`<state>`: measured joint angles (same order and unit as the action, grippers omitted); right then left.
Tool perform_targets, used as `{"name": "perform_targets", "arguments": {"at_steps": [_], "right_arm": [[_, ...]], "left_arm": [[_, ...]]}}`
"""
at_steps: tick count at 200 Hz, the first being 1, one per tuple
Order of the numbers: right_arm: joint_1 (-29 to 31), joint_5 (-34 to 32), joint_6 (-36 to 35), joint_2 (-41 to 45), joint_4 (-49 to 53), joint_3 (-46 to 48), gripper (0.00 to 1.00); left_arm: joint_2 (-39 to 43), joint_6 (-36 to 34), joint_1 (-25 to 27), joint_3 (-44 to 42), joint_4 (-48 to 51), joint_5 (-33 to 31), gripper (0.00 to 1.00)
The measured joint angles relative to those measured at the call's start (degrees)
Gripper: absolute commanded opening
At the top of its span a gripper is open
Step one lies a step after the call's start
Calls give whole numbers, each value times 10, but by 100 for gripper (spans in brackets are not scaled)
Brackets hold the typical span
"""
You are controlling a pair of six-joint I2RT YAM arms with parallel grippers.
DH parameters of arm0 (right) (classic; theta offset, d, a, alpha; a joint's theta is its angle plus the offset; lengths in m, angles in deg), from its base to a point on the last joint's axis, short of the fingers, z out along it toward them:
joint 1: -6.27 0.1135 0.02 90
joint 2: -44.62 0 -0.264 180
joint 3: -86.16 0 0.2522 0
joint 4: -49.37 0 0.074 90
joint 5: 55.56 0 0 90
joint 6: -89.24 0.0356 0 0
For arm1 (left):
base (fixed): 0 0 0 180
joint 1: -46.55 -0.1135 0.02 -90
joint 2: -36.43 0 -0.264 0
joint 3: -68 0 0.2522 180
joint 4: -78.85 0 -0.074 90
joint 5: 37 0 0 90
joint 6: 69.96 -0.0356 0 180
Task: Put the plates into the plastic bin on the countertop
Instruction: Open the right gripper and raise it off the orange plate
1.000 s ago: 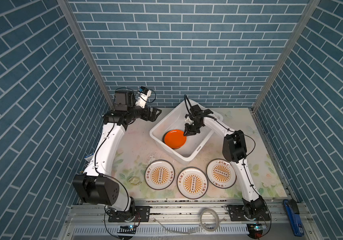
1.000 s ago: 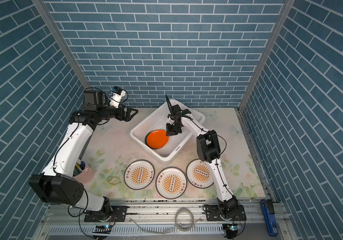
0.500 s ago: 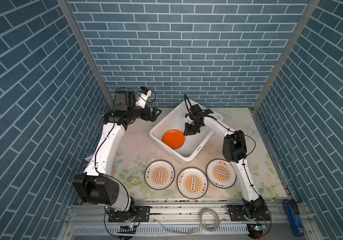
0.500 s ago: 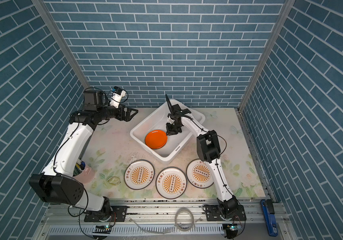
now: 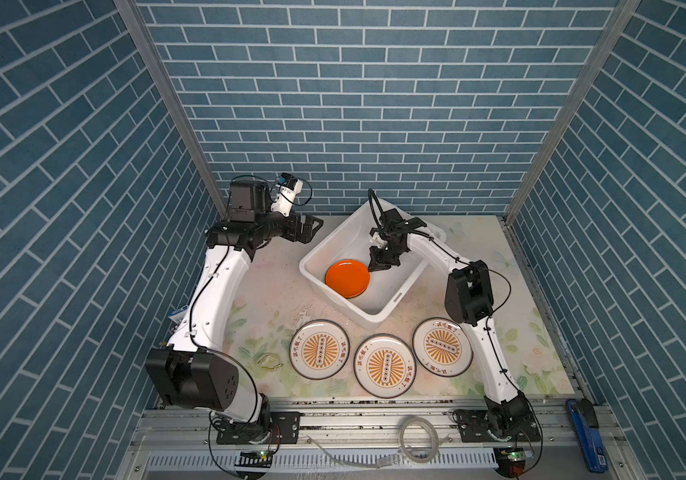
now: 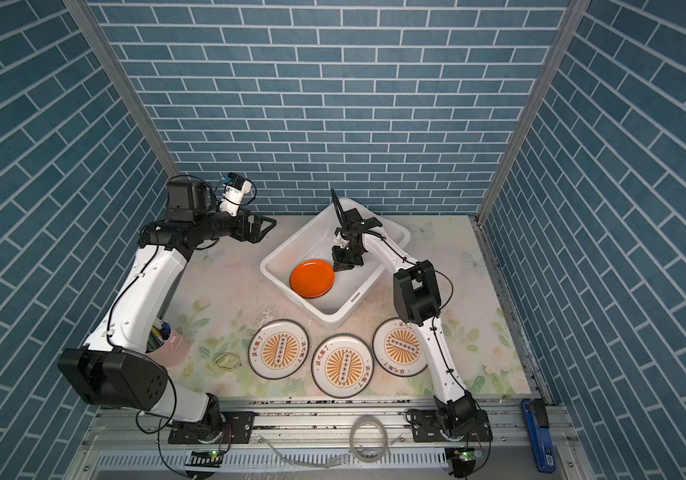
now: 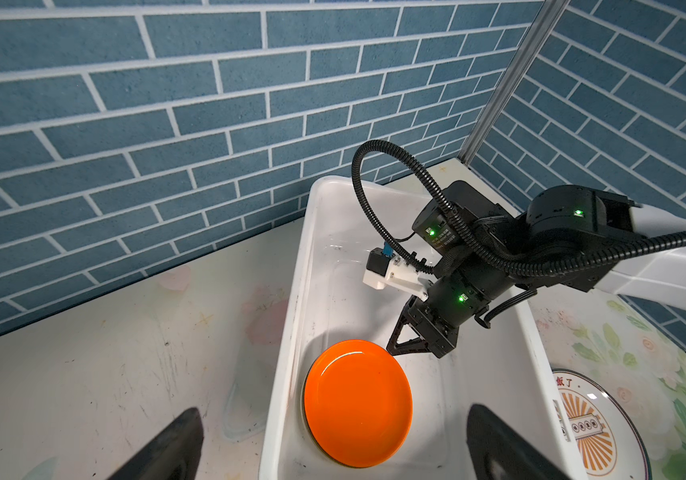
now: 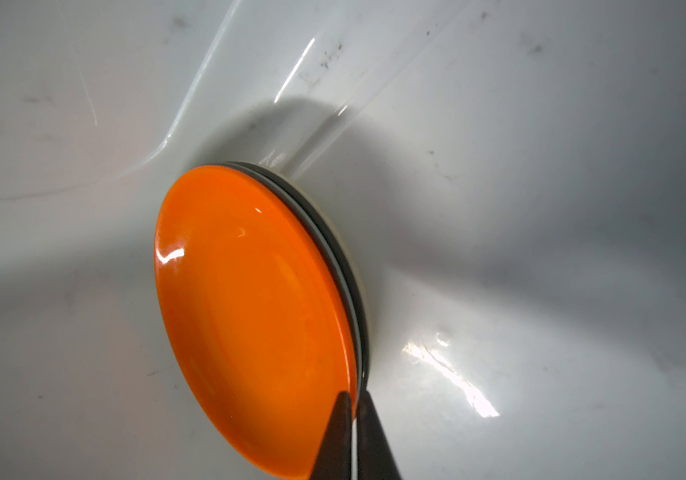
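An orange plate (image 5: 347, 278) (image 6: 313, 278) (image 7: 358, 403) (image 8: 250, 311) lies on top of a stack of dark and pale plates (image 8: 351, 266) inside the white plastic bin (image 5: 399, 296) (image 6: 356, 297). My right gripper (image 5: 372, 269) (image 6: 336, 269) (image 7: 391, 353) (image 8: 354, 395) is shut, its tips meeting right at that plate's rim; a grip on the rim does not show. Three sunburst plates (image 5: 319, 350) (image 5: 385, 365) (image 5: 442, 347) lie in a row on the countertop (image 5: 275, 282) in front of the bin. My left gripper (image 5: 312, 228) (image 6: 266, 226) (image 7: 335, 415) hangs open and empty beside the bin's back left.
A yellow rubber band (image 5: 270, 361) lies left of the sunburst plates. A pink cup (image 6: 171, 349) stands under the left arm. A blue tool (image 5: 586, 432) and a coiled tube (image 5: 416, 436) rest on the front rail.
The right gripper's jaws have closed at the orange plate's rim. The plate has shifted slightly in the bin. The left arm has not moved.
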<state>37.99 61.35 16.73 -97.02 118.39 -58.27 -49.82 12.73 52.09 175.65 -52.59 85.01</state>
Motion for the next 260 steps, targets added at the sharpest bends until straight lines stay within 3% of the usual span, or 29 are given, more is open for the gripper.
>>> {"name": "perform_targets", "arguments": {"at_steps": [166,260], "right_arm": [[1,23,0,-9,16,0,7],[1,-25,0,-3,4,-11,17]], "left_arm": [[0,0,0,-1,0,0,100],[0,0,0,-1,0,1,100]]}}
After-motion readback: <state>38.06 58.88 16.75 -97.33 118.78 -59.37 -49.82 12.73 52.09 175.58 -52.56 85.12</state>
